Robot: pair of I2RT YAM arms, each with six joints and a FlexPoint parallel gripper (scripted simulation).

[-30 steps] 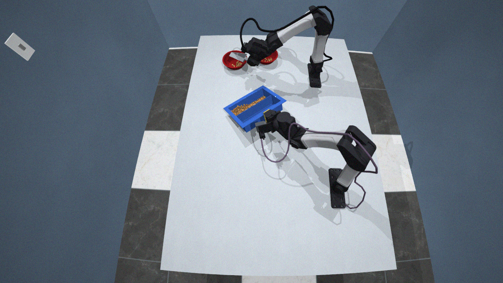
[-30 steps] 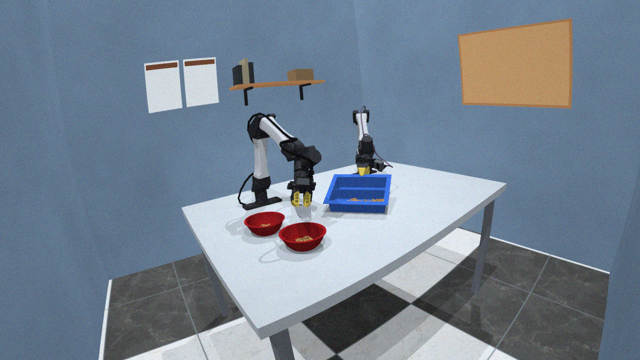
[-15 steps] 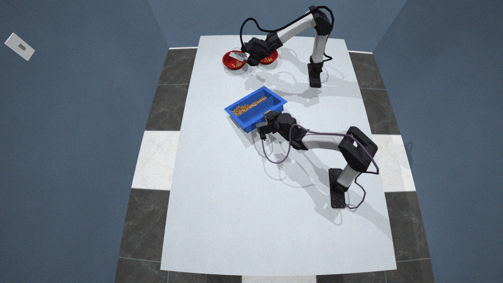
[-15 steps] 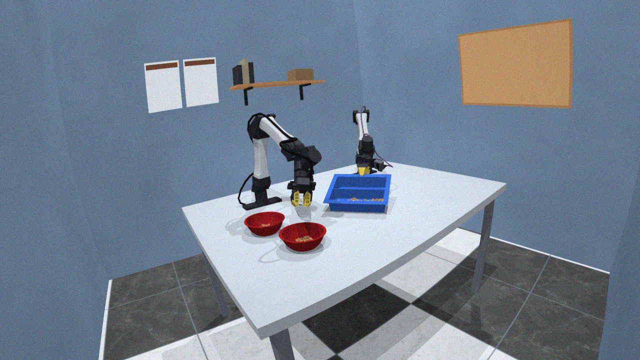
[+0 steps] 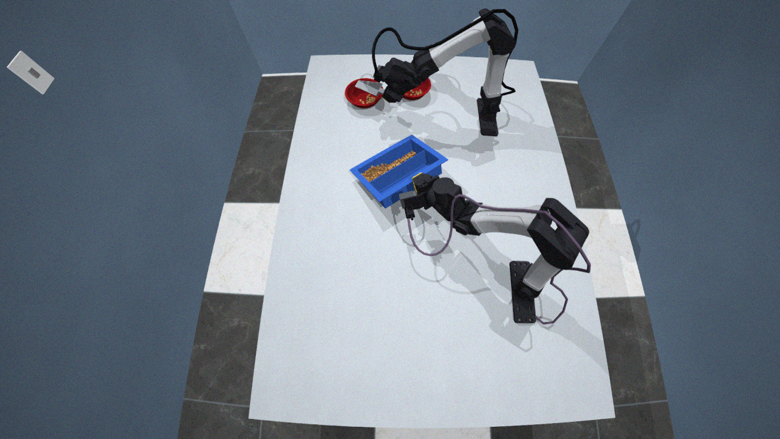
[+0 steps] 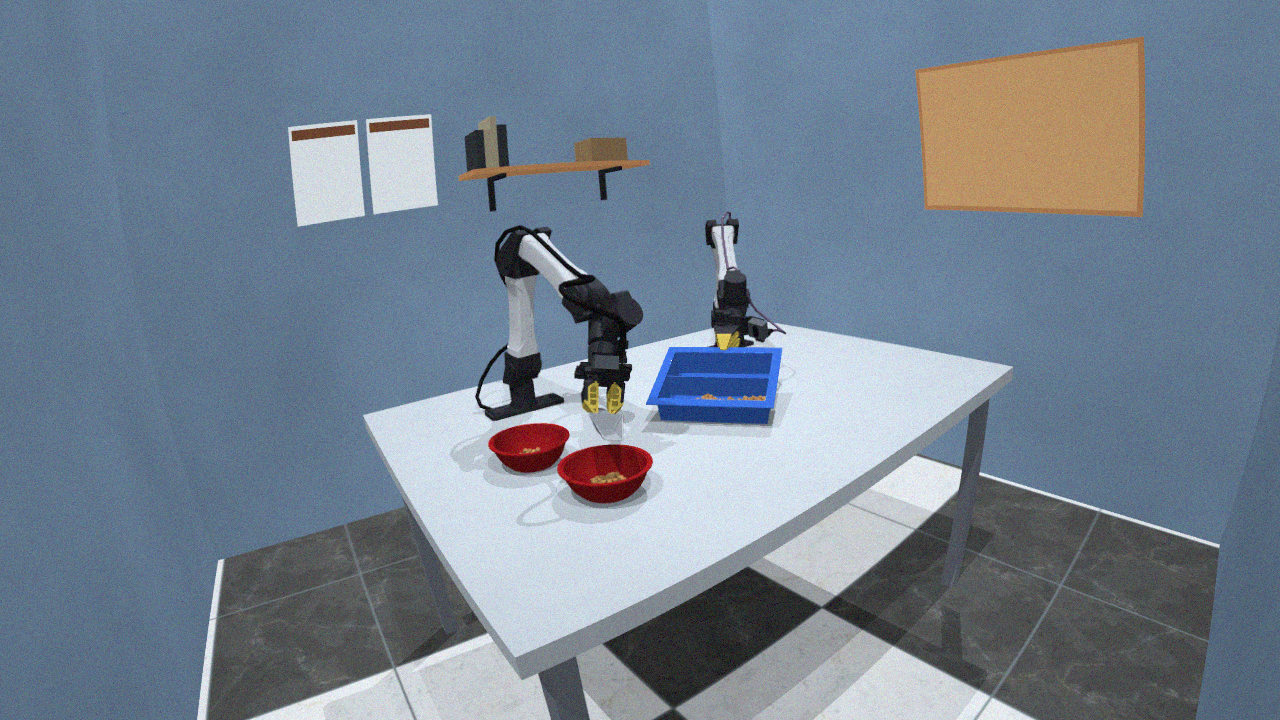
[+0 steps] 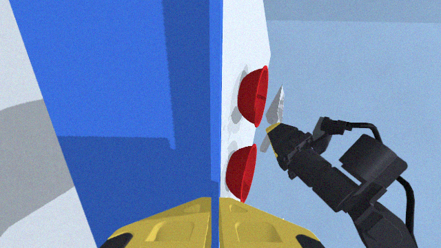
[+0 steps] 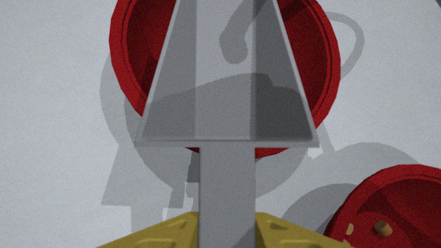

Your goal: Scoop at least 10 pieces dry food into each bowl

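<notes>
From the top, the right gripper point(image 5: 384, 89) point(image 6: 603, 398) point(image 7: 269, 130) point(image 8: 226, 222) holds the scoop point(image 5: 369, 86) point(image 6: 606, 426) point(image 7: 276, 109) point(image 8: 224, 114) over the outer red bowl point(image 5: 348, 96) point(image 6: 605, 490) point(image 7: 248, 96) point(image 8: 329, 65), while the inner red bowl point(image 5: 427, 88) point(image 6: 528, 459) point(image 7: 236, 172) point(image 8: 348, 203) is partly hidden beneath the arm; food shows in both bowls. The blue box point(image 5: 366, 183) point(image 6: 716, 414) point(image 7: 103, 86) is tipped up at the left gripper's edge with kibble point(image 5: 376, 172) point(image 6: 756, 397) along one side of its divider, and the left gripper point(image 5: 417, 183) point(image 6: 727, 342) point(image 7: 216, 207) is at its opposite long edge. The exterior view shows both bowls upright, with the scoop angled down from the right gripper's yellow fingers. In the left wrist view, the left gripper is closed on the box's thin edge — a blue strip shows between its fingers. In the right wrist view, the right gripper pinches the scoop's flat handle; the visible part of the scoop is bare, its front end cut off by the frame — and pieces lie in the inner bowl.
</notes>
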